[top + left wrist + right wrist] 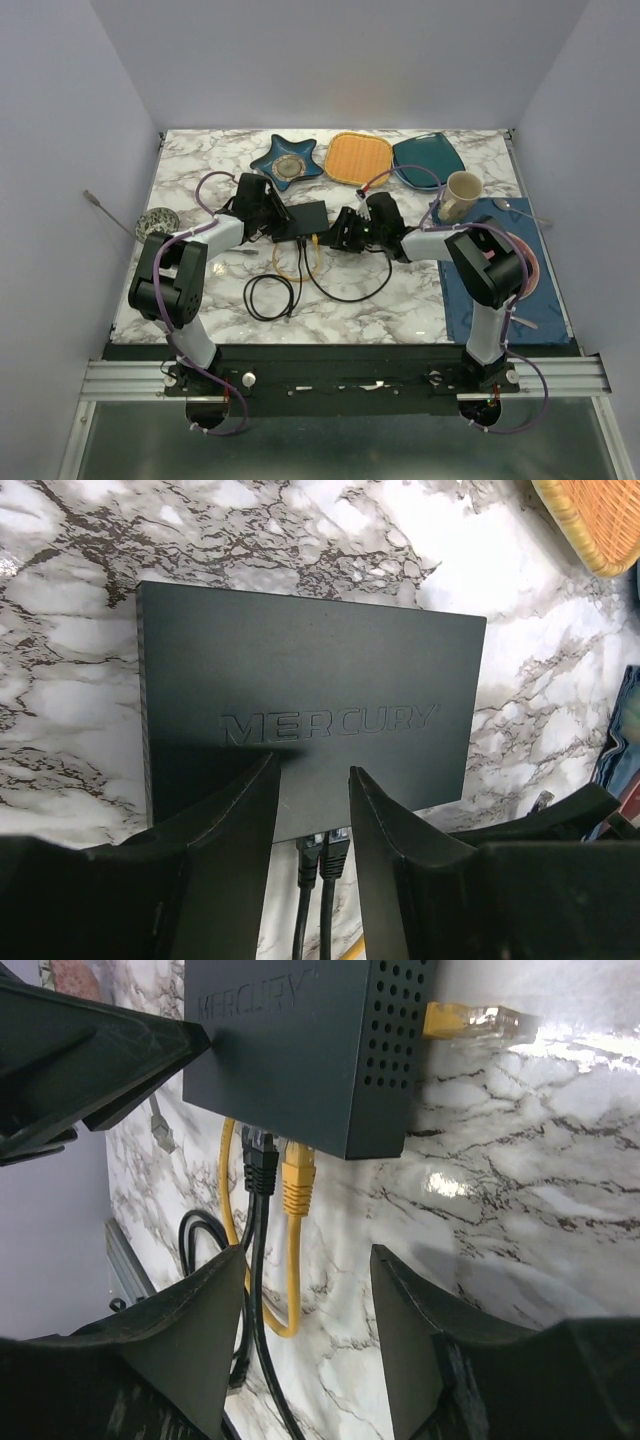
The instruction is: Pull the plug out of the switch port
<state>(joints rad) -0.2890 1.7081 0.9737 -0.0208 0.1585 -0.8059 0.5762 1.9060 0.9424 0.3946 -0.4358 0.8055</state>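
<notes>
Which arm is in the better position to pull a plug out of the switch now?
Probably right: the right gripper, open, faces the yellow plug in the switch, while the left gripper hangs over the switch's top.

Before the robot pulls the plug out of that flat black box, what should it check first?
1. Is the right gripper open: ok, jaws wide apart.
2. Are the yellow plug and the black plug seated in the flat matte black rectangular switch: ok, both are in.
3. Are the right fingers around a plug: not ok, they stop short of both.
4. Is the left gripper steadying the switch: cannot tell. Its jaws are open over the socket edge.
5. Is the black cable slack: ok, it lies in loose loops on the white marbled table.
</notes>
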